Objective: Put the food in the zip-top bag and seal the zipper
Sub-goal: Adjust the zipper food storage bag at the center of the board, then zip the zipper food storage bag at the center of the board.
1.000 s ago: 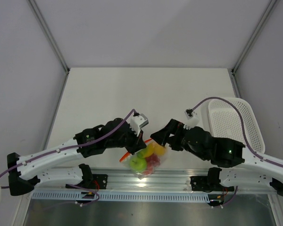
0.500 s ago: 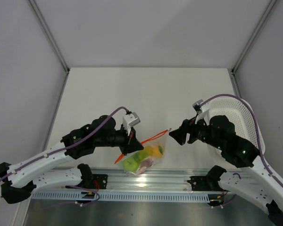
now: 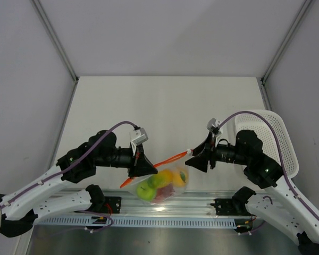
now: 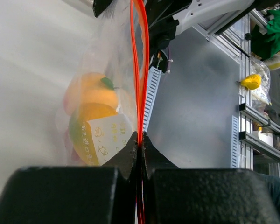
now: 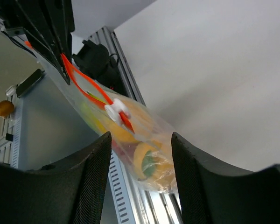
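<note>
One bag point(image 3: 169, 186) holding at least four fruits point(image 3: 167, 176). The left end effector point(image 3: 147, 164) is pinched tight on its zipper point(image 3: 169, 158). The right end effector point(image 3: 193, 159) is half open and empty, with one white tab point(image 5: 115, 111) just ahead.

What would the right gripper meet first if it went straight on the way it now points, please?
Most likely the white tab of the zipper. It lies ahead of the right gripper, in line with the gap between its open fingers, at the bag's mouth. How far ahead is unclear.
</note>
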Action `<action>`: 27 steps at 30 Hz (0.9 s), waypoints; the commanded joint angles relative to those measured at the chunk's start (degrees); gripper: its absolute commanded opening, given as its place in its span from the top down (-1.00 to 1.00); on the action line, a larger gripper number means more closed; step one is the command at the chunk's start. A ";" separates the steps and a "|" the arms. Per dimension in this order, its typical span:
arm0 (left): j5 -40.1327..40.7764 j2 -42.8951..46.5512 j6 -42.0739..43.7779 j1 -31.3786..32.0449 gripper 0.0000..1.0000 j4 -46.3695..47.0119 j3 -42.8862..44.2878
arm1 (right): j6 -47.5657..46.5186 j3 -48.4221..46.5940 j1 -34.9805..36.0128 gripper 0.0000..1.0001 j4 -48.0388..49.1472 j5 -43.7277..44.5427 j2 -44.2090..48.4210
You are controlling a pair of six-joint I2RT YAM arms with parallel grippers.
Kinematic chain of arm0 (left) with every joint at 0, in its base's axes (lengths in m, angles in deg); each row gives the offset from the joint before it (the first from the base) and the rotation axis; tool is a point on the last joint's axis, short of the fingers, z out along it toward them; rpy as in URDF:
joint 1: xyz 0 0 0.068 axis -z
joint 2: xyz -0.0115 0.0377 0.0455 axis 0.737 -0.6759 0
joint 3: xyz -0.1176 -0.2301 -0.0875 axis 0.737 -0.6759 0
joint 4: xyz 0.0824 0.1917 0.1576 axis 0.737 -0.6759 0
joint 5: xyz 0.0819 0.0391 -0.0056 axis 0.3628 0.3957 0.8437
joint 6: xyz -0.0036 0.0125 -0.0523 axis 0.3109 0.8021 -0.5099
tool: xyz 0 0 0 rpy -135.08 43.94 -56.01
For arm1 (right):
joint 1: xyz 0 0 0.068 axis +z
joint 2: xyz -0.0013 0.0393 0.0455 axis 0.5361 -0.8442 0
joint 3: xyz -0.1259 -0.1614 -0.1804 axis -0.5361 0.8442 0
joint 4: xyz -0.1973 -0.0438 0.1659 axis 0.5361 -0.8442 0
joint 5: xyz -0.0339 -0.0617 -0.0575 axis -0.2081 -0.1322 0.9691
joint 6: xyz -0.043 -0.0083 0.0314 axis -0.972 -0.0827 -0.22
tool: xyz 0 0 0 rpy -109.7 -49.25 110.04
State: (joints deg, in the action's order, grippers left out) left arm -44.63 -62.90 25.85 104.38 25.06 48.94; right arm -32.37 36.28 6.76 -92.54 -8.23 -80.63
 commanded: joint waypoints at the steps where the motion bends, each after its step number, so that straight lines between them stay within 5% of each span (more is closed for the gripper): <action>1: -3.75 1.54 -1.20 -0.48 0.99 1.91 0.69 | -1.10 0.76 -0.24 -0.12 7.92 -4.06 0.89; 4: -4.37 2.15 -1.55 -0.57 0.99 1.90 0.61 | -0.67 1.72 -0.16 -0.05 10.82 -6.34 0.45; 8: -4.90 2.51 -1.82 -0.57 0.99 2.34 0.70 | 2.05 4.70 -0.24 0.38 18.80 -12.41 -0.69; 13: -5.60 2.86 -2.08 -0.65 0.99 2.52 -0.18 | 4.60 7.79 -0.24 0.56 24.87 -13.82 -0.25; 17: -5.42 3.64 -2.08 -0.83 0.99 2.61 -1.15 | 5.66 7.61 -0.33 0.96 26.38 -14.43 -0.34; 23: -0.34 3.82 -2.43 -1.09 0.99 1.21 -1.95 | 10.58 9.02 -0.16 1.00 29.90 -14.00 -0.52; 25: 2.56 3.91 -2.35 -1.09 0.85 -0.20 -2.20 | 13.39 9.46 0.28 1.00 29.99 -13.03 -1.04; 26: 4.66 4.00 -2.26 -1.09 0.56 -0.03 -2.55 | 14.27 9.98 0.55 1.00 29.99 -12.51 -1.39; 27: 5.47 4.26 -2.08 -1.09 0.49 1.02 -2.64 | 15.93 10.25 1.59 1.00 30.16 -11.20 -1.57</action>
State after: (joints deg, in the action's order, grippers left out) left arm -44.33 -59.49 24.30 103.68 24.47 46.60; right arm -21.16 45.85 6.96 -66.40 -21.12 -81.75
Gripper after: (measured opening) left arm 0.214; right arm 0.002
